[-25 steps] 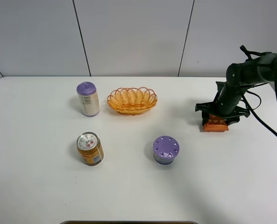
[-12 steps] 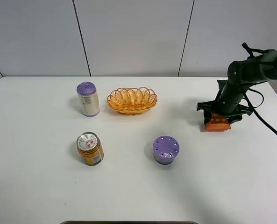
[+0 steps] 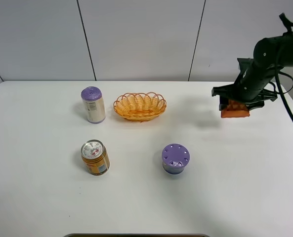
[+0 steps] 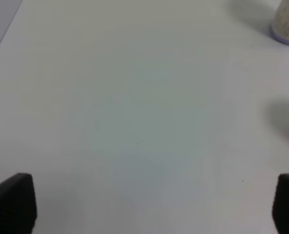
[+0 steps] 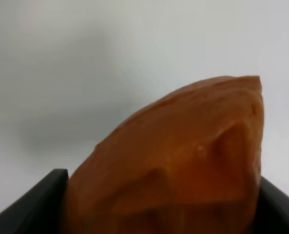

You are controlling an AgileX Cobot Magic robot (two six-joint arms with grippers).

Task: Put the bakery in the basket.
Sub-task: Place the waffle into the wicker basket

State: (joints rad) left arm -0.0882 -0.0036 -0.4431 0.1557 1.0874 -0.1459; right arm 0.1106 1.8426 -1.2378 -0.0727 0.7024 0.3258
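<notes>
The bakery point(image 3: 234, 109) is an orange-red wedge held in my right gripper point(image 3: 235, 104), lifted above the table at the far right. It fills the right wrist view point(image 5: 173, 165) between the two dark fingers point(image 5: 32, 202). The basket point(image 3: 140, 105), orange-yellow wicker with a looped rim, sits on the table at centre back, well left of the right gripper. It looks empty. My left gripper point(image 4: 144, 204) is open over bare table in the left wrist view, its fingertips point(image 4: 12, 200) wide apart. It is out of the exterior view.
A purple-capped white can point(image 3: 93, 104) stands left of the basket and shows at the edge of the left wrist view point(image 4: 286, 22). A yellow can point(image 3: 95, 157) stands front left. A round purple-lidded container point(image 3: 175, 158) sits front centre. The white table point(image 3: 146, 207) ends at the wall.
My right gripper has risen off the table with the bakery in it and moved slightly right and back. Nothing else has moved.
</notes>
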